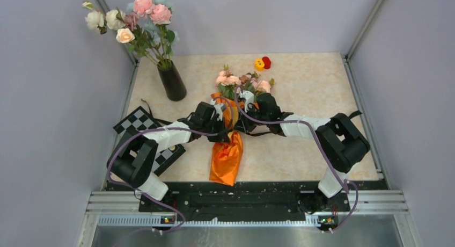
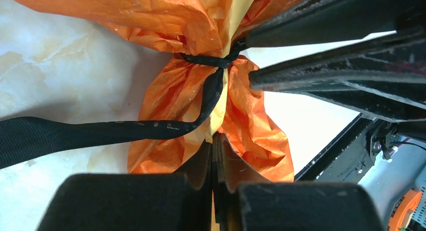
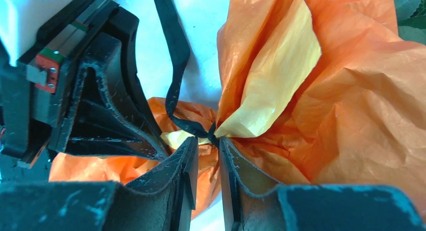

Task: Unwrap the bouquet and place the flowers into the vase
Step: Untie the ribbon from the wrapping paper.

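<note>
Orange crinkled paper of the pink-and-peach bouquet (image 1: 226, 158) is touched by the fully closed left tool (image 2: 215, 139); the right tool (image 3: 207, 140) is held slightly parted at the knot of the black ribbon (image 2: 100, 131).

Shows the bouquet (image 1: 226, 158) lying flat at centre, its crinkled, shiny orange paper cinched at the waist by a black ribbon (image 2: 100, 130), pink and peach flowers (image 1: 236, 80) at the far end. Puts the glossy black vase (image 1: 172, 83) upright far left, well apart.
</note>
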